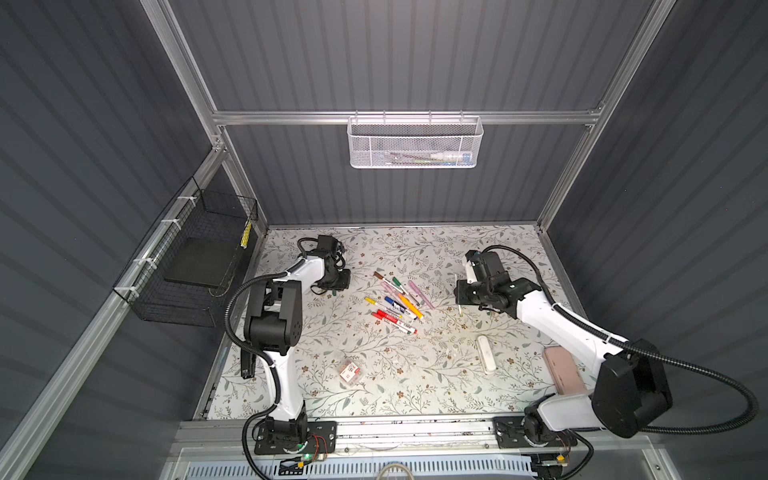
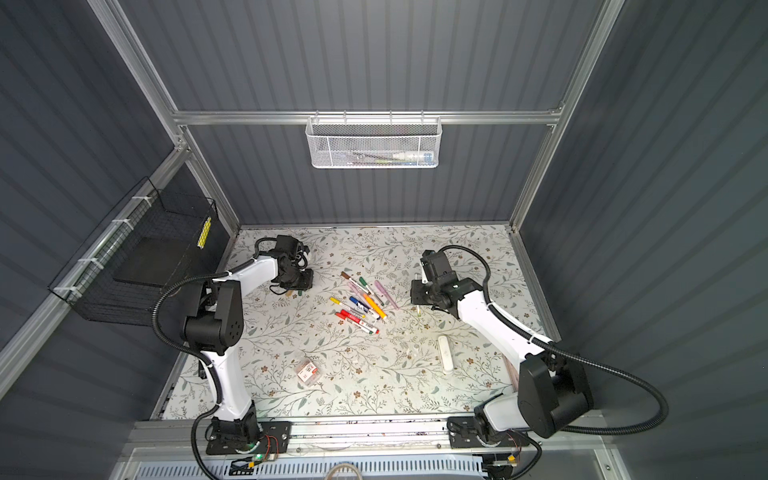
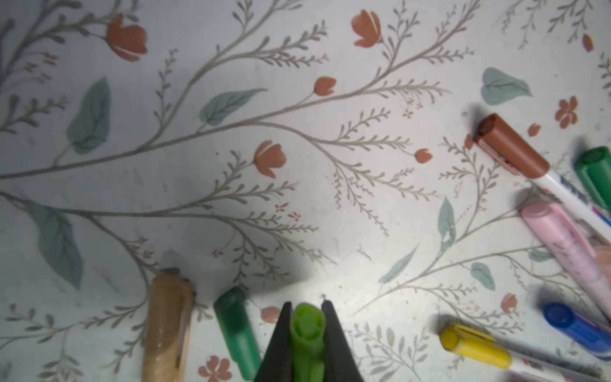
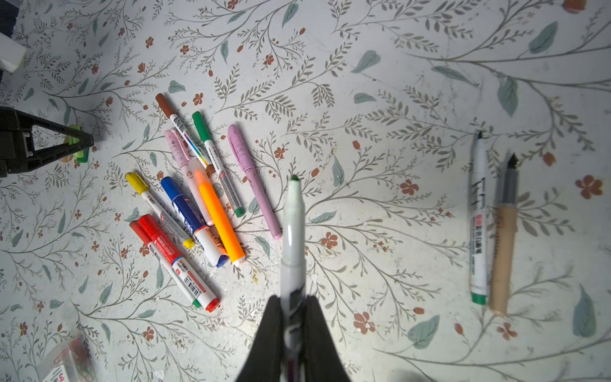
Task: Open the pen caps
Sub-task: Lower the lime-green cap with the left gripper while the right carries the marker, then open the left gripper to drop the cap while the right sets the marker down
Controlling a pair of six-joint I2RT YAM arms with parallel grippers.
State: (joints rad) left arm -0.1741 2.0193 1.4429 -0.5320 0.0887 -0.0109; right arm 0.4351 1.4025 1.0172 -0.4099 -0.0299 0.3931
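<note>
My left gripper (image 3: 307,306) is shut on a light green pen cap (image 3: 307,330), low over the table at the left in both top views (image 1: 332,287) (image 2: 296,287). A tan cap (image 3: 168,327) and a dark green cap (image 3: 234,330) lie loose beside it. My right gripper (image 4: 293,299) is shut on an uncapped white pen (image 4: 294,218) with a green tip, at the right in a top view (image 1: 458,293). A pile of capped pens (image 1: 395,301) lies between the arms, with brown (image 3: 510,148), yellow (image 3: 472,347) and blue (image 3: 575,327) caps on.
Two uncapped pens, one white (image 4: 478,215) and one tan (image 4: 504,238), lie side by side near my right gripper. A white oblong case (image 1: 486,353), a pink flat object (image 1: 565,370) and a clear box of clips (image 1: 351,371) sit nearer the front.
</note>
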